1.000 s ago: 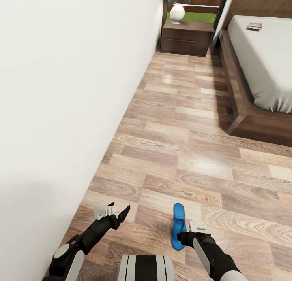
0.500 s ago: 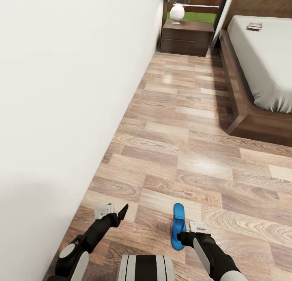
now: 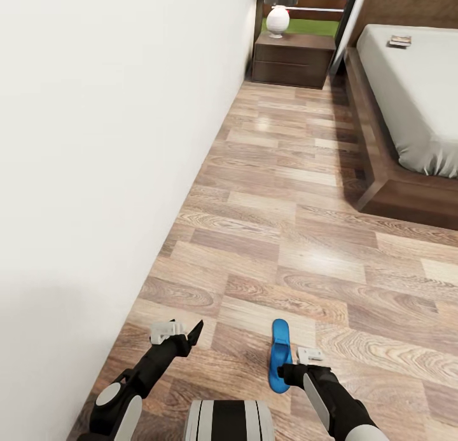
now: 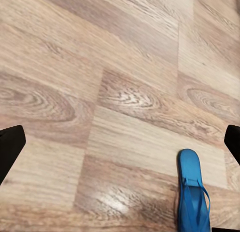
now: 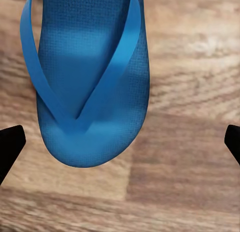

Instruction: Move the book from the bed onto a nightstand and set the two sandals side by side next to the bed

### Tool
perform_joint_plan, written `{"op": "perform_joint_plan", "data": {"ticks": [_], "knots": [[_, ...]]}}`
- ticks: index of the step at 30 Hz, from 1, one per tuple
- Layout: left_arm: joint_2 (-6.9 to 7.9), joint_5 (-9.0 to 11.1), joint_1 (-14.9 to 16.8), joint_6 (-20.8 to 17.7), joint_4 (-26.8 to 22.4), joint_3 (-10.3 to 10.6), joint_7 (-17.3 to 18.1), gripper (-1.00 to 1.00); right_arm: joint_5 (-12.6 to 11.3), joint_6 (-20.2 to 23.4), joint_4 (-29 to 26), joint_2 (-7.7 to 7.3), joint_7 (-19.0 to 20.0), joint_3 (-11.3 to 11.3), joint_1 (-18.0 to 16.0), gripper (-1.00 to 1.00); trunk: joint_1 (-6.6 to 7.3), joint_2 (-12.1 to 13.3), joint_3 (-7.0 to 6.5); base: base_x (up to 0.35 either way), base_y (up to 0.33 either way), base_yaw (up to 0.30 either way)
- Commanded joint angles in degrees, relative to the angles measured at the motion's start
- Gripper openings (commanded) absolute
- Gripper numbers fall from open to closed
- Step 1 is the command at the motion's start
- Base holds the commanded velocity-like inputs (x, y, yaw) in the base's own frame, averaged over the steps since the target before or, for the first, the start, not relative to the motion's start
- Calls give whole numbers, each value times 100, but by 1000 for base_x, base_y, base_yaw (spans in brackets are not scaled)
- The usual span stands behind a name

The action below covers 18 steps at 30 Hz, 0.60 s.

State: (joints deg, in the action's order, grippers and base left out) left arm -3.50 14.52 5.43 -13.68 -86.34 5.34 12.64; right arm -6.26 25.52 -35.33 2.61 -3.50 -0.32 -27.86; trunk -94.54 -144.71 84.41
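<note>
One blue sandal (image 3: 278, 355) lies flat on the wood floor just in front of me, strap up. My right gripper (image 3: 291, 372) hovers open over its near end; in the right wrist view the sandal (image 5: 87, 76) lies between and beyond the spread fingertips (image 5: 10, 144), apart from them. My left gripper (image 3: 186, 337) hangs open above bare floor to the sandal's left, with the sandal (image 4: 192, 197) off to one side in its wrist view. Far ahead, the book (image 3: 400, 41) rests on the bed (image 3: 413, 91), and the nightstand (image 3: 294, 60) stands between the bed and the wall.
A white wall (image 3: 114, 142) runs close along my left. A white vase (image 3: 277, 20) stands on the nightstand. The bed's dark wooden frame (image 3: 381, 193) juts out at the right, with a wide strip of plank floor (image 3: 286, 193) between it and the wall.
My left gripper has turned and shifted slightly near the floor. The right arm, the sandal and the view have stayed put.
</note>
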Motion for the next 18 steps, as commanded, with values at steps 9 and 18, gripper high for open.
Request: {"op": "perform_joint_plan", "data": {"ticks": [9, 18], "knots": [[26, 88, 2, -62, -18, -16, 149, 100, -60, 25, -9, 2, -37, -3, 0, 100, 1, -1, 4, 0, 0, 0], [26, 119, 1, -105, -418, -57, 807, 100, -60, 27, -9, 10, -37, -3, 0, 100, 1, -1, 4, 0, 0, 0]]}}
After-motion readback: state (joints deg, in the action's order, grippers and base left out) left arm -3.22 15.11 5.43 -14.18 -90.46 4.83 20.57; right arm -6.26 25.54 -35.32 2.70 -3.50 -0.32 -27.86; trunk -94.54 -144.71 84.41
